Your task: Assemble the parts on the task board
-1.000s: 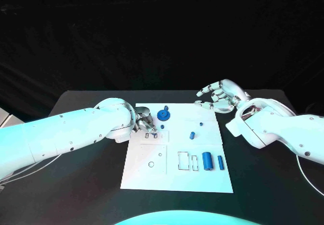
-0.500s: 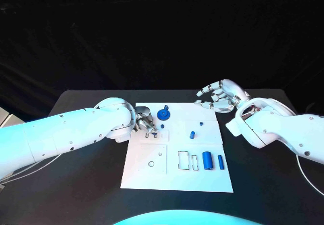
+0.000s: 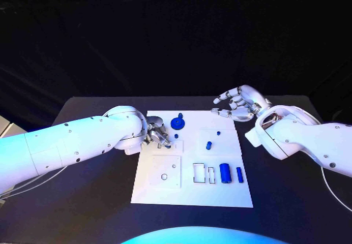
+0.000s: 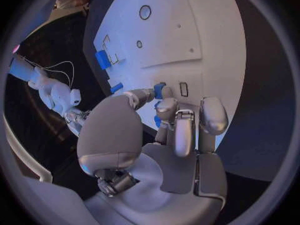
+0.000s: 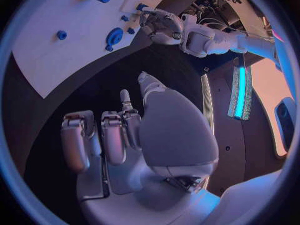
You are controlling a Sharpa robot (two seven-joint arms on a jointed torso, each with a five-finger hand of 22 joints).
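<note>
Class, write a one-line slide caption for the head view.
Left hand pinches a small blue part at the task board; right hand hovers open beyond it.

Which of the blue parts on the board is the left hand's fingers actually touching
The small blue part pinched at the left hand's fingers, by the small slots near the task board's left edge. The other blue parts lie untouched.

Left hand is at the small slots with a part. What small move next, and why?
Probably ease the left hand straight down to seat the small blue part it pinches: its fingertips sit right over the slot on the board. The right hand hovers off the board, holding nothing.
</note>
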